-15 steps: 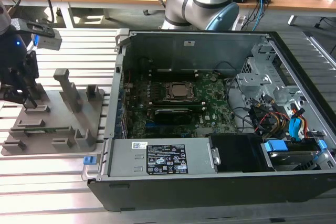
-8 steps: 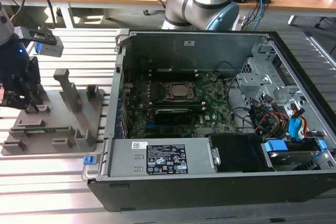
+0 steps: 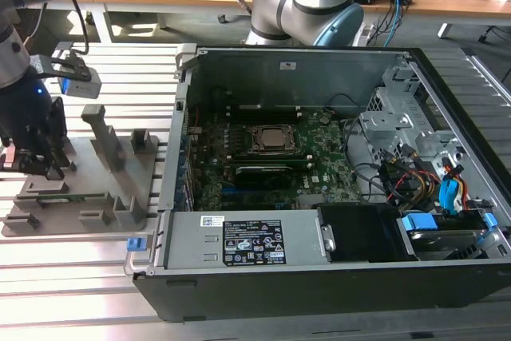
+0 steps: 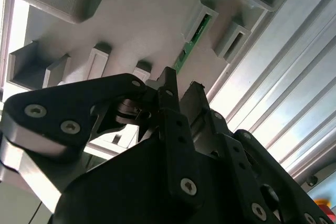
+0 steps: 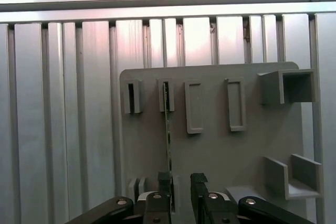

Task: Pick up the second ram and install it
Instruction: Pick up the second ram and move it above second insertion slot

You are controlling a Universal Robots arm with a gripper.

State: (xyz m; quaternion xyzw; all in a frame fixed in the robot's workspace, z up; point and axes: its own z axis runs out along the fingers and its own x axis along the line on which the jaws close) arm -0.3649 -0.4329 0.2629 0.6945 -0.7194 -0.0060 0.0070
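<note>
One gripper (image 3: 33, 167) is hanging over the grey fixture plate (image 3: 84, 175) at the exterior view's left, well apart from the open computer case (image 3: 319, 277). Bare slatted table (image 3: 80, 289) is lying open around the plate's edges. In the second wrist view the second ram (image 4: 192, 34) is sitting on edge in the fixture's slotted blocks, just beyond the fingertips (image 4: 168, 80). In the first wrist view the fingers are standing slightly apart, clamping nothing, and the ram's thin edge is running in line with one finger.
</note>
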